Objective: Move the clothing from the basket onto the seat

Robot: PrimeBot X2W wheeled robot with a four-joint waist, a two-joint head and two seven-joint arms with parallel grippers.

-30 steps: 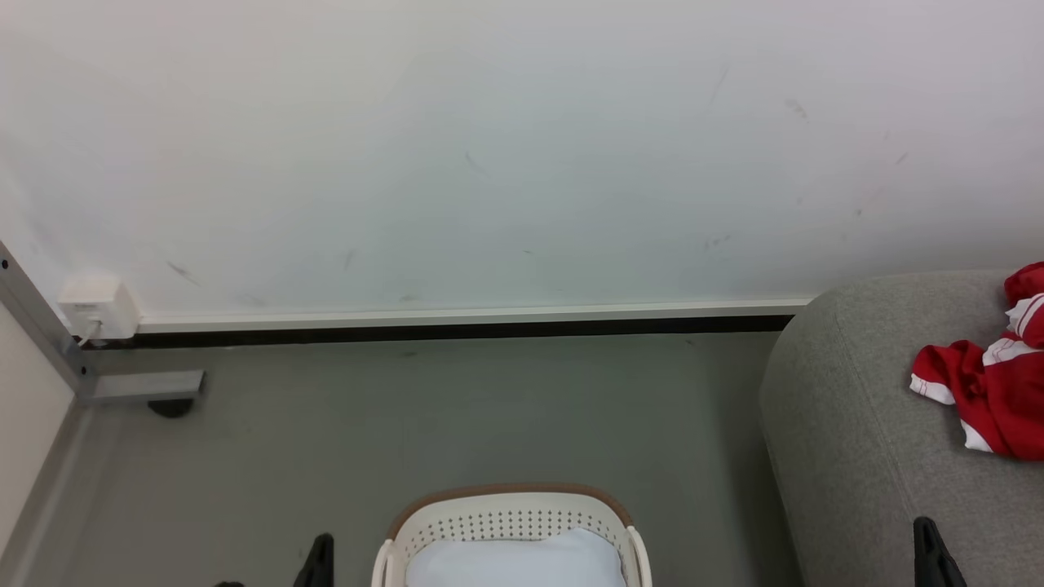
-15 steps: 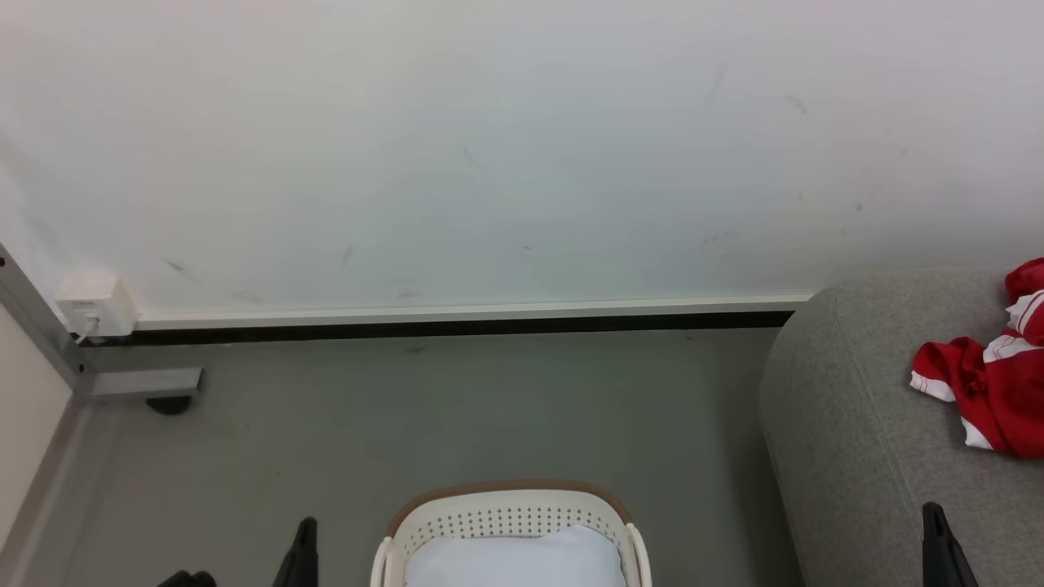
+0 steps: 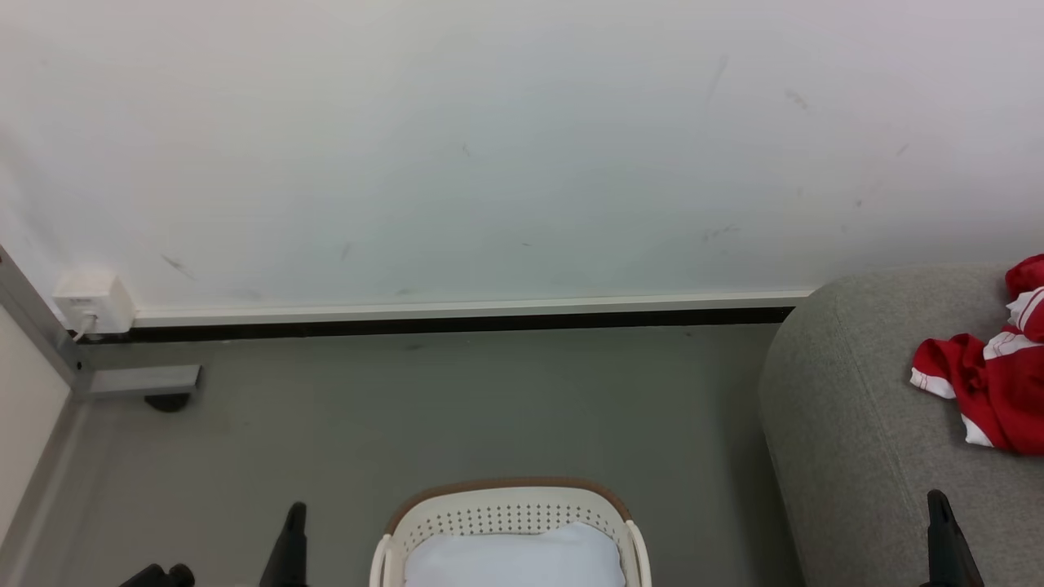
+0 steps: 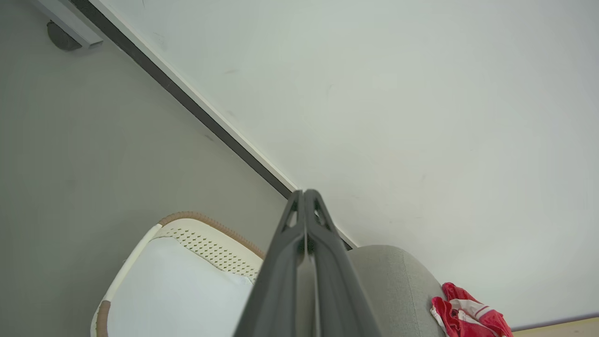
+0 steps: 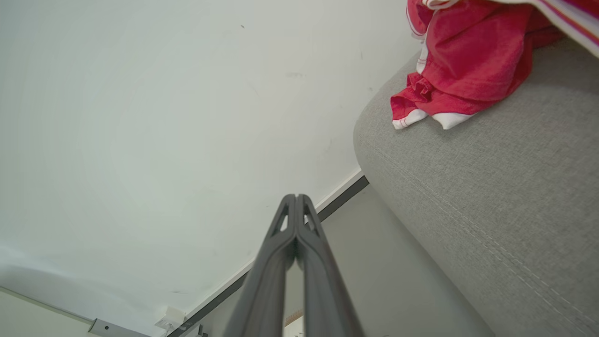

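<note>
Clothing (image 3: 991, 387) was found lying crumpled on the seat (image 3: 848, 456), near its rounded left end, red with white trim. It was cut off by the right edge of the head view. Basket (image 3: 506, 515) was noted on the floor (image 3: 457, 408), near the seat's end but apart from it. A pale cloth (image 3: 514, 562) was seen inside, reaching up to the perforated wall. Left jaws were seen fully closed, tips pressed together, nothing held. In the head view they were placed just left of the basket, pointed toward the wall (image 3: 489, 147). Right jaws were likewise seen shut tight and empty, set against the near part of the seat, well apart from the clothing. A white skirting (image 3: 457, 310) over a dark strip was noted along the foot of the wall. A white socket box (image 3: 91, 300) and a grey metal foot (image 3: 143, 380) were recorded at far left. The wall was marked with faint scuffs.
</note>
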